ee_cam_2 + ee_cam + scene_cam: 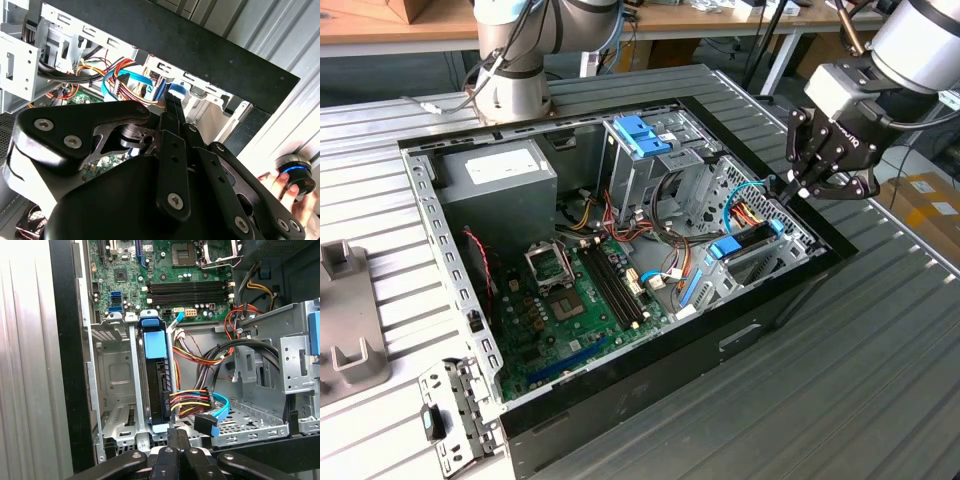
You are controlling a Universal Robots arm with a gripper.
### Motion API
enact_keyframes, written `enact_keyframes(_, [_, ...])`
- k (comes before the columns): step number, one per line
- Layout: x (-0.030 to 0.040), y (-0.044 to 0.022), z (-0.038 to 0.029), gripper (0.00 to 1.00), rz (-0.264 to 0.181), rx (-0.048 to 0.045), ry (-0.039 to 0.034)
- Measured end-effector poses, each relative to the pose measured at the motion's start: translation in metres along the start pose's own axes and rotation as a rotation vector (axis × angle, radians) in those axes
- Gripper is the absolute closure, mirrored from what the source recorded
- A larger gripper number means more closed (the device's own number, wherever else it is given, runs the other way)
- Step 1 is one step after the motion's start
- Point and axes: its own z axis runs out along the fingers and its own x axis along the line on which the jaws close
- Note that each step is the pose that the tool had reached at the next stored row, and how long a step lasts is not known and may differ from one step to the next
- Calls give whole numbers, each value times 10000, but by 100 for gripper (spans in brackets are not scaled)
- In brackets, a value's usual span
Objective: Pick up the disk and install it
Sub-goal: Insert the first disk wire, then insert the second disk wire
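Exterior view looks down at an angle from off the arm, taking in the whole open computer case (pixel 620 250) on the ribbed surface (pixel 880 350), arm included. First wrist view looks close past the tool (pixel 175 432) into the drive bay (pixel 120 385) and motherboard (pixel 170 270). Second wrist view sits behind the tool's linkage, facing the same bay and the case's black edge (pixel 200 50).

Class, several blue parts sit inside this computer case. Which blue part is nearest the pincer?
The disk, with its blue end tab, standing on edge in the drive bay right beside the pincer. The blue latch sits farther off, atop the tall cage.
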Motion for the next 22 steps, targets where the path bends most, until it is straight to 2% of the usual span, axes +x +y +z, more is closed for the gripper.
enact_keyframes(13, [0,-2,0,89,0,0,0])
enact_keyframes(18, [0,-2,0,58,0,0,0])
enact_keyframes(20, [0,-2,0,58,0,0,0])
enact_keyframes(21, [0,-2,0,52,0,0,0])
enact_keyframes(22, [-1,-3,1,52,0,0,-1])
